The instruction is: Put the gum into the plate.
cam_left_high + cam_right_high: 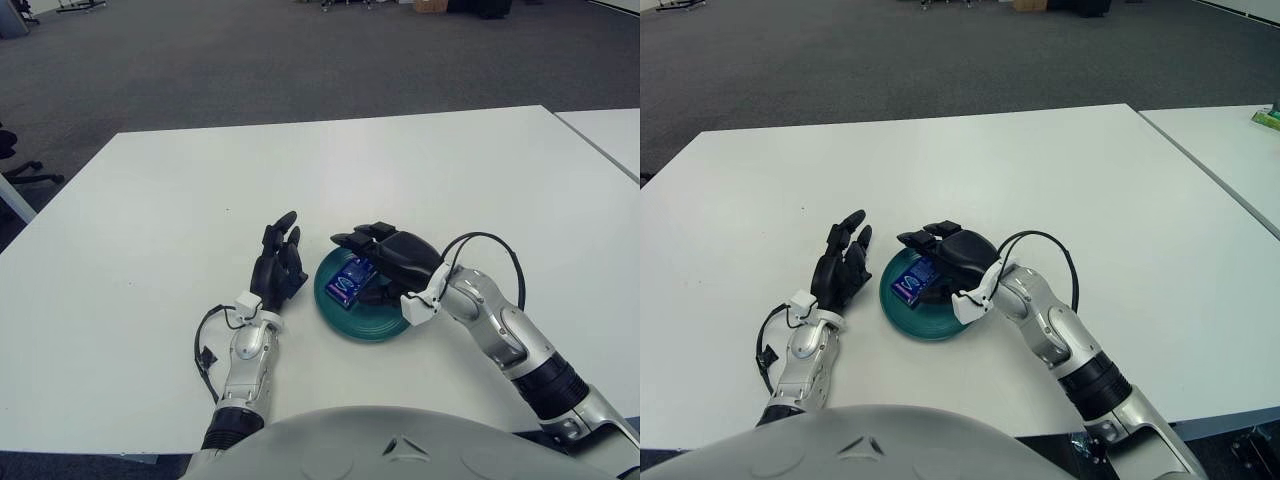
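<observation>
— Looking down, what do you see on the white tabletop?

— You see a round green plate near the front edge. The gum, a small blue pack, lies inside the plate, on its left part.

— Where is your right robot hand?

— It is over the plate, from the right side. Its dark fingers reach out flat above the far edge of the plate, just past the gum. They are stretched out and hold nothing. You cannot tell if the palm touches the gum.

— And your left robot hand?

— It shows just left of the plate, close to its rim. Its fingers point away from you and are loosely spread. It holds nothing too.

— Is the gum tipped?

— It looks a bit tilted, leaning toward the right robot hand.
</observation>
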`<state>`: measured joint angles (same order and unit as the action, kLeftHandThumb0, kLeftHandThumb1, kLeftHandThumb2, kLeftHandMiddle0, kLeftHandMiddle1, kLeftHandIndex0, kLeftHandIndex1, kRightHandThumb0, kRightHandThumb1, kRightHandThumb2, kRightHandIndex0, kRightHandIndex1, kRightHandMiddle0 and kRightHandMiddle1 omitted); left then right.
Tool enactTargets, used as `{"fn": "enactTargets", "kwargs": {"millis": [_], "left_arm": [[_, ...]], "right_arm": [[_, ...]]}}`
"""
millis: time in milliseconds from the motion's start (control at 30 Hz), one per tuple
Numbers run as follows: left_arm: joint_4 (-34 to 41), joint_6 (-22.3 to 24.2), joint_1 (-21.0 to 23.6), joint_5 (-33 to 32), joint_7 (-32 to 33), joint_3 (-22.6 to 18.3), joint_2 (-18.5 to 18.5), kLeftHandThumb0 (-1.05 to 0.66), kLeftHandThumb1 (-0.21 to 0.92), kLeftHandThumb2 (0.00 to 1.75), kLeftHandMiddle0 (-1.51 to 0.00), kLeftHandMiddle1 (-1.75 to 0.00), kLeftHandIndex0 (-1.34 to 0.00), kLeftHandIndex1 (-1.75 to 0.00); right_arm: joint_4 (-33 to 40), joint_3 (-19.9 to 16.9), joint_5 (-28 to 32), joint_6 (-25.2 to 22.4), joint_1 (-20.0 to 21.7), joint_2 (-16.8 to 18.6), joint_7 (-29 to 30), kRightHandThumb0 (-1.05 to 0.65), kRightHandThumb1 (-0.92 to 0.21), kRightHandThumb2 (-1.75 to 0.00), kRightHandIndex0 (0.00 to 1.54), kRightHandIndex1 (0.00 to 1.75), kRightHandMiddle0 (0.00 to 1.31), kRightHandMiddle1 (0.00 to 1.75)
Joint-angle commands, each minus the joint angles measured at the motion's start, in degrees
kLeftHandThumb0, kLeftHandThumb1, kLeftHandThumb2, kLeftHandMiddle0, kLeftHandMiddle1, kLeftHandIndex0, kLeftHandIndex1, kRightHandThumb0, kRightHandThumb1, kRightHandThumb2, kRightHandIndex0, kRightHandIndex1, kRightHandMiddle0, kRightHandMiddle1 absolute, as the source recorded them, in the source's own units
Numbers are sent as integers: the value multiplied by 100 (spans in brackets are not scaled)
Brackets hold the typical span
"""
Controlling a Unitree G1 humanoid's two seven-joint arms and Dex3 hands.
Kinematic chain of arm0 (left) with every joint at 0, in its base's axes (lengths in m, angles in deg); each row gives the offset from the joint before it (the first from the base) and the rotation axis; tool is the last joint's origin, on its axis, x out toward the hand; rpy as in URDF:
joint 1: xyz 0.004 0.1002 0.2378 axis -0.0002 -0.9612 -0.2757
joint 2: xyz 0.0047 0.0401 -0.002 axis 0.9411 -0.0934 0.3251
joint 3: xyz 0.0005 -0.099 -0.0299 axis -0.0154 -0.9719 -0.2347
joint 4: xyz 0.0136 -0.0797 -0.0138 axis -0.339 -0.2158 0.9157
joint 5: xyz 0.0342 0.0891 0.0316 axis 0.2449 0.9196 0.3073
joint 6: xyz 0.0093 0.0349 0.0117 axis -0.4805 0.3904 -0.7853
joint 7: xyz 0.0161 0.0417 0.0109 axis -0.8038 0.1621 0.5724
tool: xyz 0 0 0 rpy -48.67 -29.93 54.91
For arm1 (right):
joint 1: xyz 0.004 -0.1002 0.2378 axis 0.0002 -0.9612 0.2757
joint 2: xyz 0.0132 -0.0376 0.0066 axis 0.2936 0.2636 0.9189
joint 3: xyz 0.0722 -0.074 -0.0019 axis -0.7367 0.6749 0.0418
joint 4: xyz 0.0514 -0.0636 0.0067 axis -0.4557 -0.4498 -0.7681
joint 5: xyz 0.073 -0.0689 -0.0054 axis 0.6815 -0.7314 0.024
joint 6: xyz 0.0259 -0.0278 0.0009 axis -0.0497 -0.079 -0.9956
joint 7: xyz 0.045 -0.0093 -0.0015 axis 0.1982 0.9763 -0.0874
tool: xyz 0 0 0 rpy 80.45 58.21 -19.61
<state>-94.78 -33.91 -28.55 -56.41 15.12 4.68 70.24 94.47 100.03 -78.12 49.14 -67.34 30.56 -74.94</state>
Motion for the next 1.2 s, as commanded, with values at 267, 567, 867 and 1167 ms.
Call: {"fn": "enactTargets", "kwargs": {"millis": [267,567,867,1167], "left_arm": [[-592,-81,-185,-96,-41,-52,-192,-79,92,97,-31,0,0,-69],[-600,274,-143,-543,-236,-195,-240,-81,92,88,-32,-1,0,-79],[-552,330,-144,-384,-150,-172,-140,-81,92,85,-30,0,0,-76],[-493,329,-197,-381,-188,-191,-94,-82,92,85,-27,0,0,-72]], "right_arm": [[134,-488,1070,-108,-215,440,184,-105,-92,-79,10,1,0,27],[-777,-1538,2994,153,123,1144,583,-99,-92,-79,18,3,0,42],[-1060,-2148,3769,424,281,1459,894,-96,-92,-91,25,5,0,47],[-1269,-2731,4112,542,351,1352,1036,-99,-92,-86,33,6,0,62]]}}
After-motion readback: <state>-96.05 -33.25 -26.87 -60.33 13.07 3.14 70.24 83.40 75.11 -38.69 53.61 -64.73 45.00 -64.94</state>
